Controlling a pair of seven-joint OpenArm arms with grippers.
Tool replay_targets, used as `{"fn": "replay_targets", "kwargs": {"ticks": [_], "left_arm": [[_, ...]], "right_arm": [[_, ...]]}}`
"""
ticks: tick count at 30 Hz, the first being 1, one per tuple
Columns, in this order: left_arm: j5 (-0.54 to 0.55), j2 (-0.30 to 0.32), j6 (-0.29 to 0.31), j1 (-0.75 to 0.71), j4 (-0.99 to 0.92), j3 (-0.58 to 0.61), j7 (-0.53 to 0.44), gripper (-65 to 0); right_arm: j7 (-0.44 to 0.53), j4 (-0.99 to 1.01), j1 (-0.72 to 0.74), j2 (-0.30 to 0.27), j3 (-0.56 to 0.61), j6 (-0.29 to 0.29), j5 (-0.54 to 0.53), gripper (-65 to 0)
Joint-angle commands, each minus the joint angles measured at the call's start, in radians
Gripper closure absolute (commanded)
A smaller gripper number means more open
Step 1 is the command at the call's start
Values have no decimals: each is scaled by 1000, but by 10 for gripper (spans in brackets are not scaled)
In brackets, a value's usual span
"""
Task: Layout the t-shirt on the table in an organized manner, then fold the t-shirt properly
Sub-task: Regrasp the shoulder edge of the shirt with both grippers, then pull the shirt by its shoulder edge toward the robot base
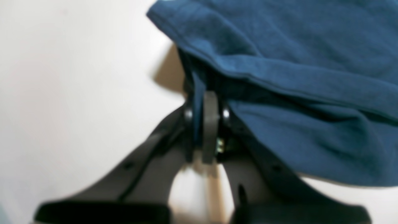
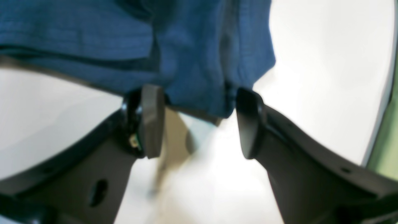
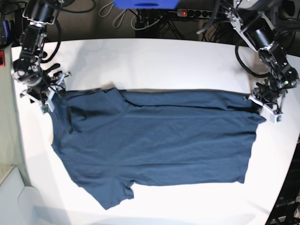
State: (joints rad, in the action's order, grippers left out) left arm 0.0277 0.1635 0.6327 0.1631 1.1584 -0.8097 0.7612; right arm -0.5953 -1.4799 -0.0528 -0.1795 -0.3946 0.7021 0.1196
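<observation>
Both wrist views are blurred; the t-shirt (image 1: 295,93) runs off-frame.

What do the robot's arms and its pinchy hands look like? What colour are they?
Both arms are black, built from chunky round joints with thick black cables looping beside them. Each ends in a small white block near the wrist. The left gripper and right gripper have dark, wide, curved fingers tipped with flat grey pads, with small holes in the fingers.
</observation>
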Motion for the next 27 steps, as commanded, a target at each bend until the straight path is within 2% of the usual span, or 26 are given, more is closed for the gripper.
{"fn": "replay_targets", "kwargs": {"ticks": [1, 3, 5, 8, 11, 16, 22, 27], "left_arm": [[-18, 5, 3, 5, 4, 2, 24, -3], [-18, 5, 3, 5, 4, 2, 24, -2], [-19, 5, 3, 5, 4, 2, 24, -2], [-19, 5, 3, 3, 4, 2, 25, -2], [-19, 6, 3, 3, 4, 2, 30, -2], [-19, 6, 5, 0, 32, 2, 42, -2], [-15, 26, 5, -4, 153, 3, 169, -2], [-18, 64, 5, 45, 216, 52, 237, -2]], "right_arm": [[30, -15, 14, -12, -4, -4, -7, -365], [42, -15, 17, -12, -4, -4, -7, -357], [42, -15, 20, -12, -4, -4, -7, -313], [42, -15, 20, -13, -4, -4, -7, -174], [41, -15, 18, -13, -4, -4, -7, -3], [31, -23, 11, -18, -2, -4, -2, 0], [25, -38, 20, -74, 3, -4, -2, 0], [-53, -121, 78, -104, 33, -4, -1, 0]]}}
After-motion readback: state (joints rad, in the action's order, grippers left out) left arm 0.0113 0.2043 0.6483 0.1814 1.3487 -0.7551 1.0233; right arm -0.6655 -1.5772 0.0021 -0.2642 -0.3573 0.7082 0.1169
